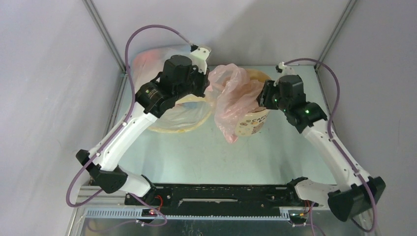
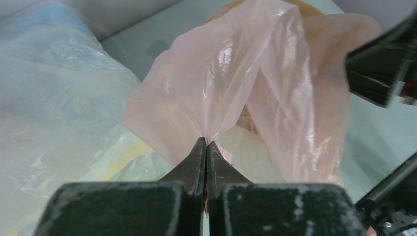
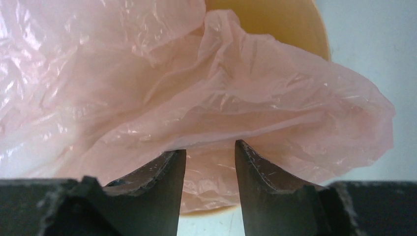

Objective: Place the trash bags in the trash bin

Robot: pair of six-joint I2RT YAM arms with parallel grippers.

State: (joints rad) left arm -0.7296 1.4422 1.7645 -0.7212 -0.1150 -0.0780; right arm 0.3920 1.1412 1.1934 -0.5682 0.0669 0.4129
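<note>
Plastic fills the far left of the overhead view: a big clear sack (image 1: 169, 115) with a yellow hem slumps on the tabletop (image 1: 211, 157), partly under the left arm. Just to its right, the left hand (image 2: 206, 145) is pinched tight. Its two dark fingers meet with no gap, and a gathered fold of the trash bag (image 2: 236, 83) fans up out of them.

From that pinch the pale-pink, crinkly bag stretches rightward to the trash bin (image 1: 253, 124). It lies over the left part of the bin's mouth, and a loose tail hangs down the outside of the bin's near-left wall to the tabletop. So the bag is draped on the bin rather than inside it. The bin stands upright, tan with dark lettering on its side, and its far rim shows behind the film.

At the bin's right edge sits the right hand (image 3: 210, 150), fingers spread apart. A pink fold runs across just above their tips, unclamped, with tan bin showing above the film and in the gap below.
</note>
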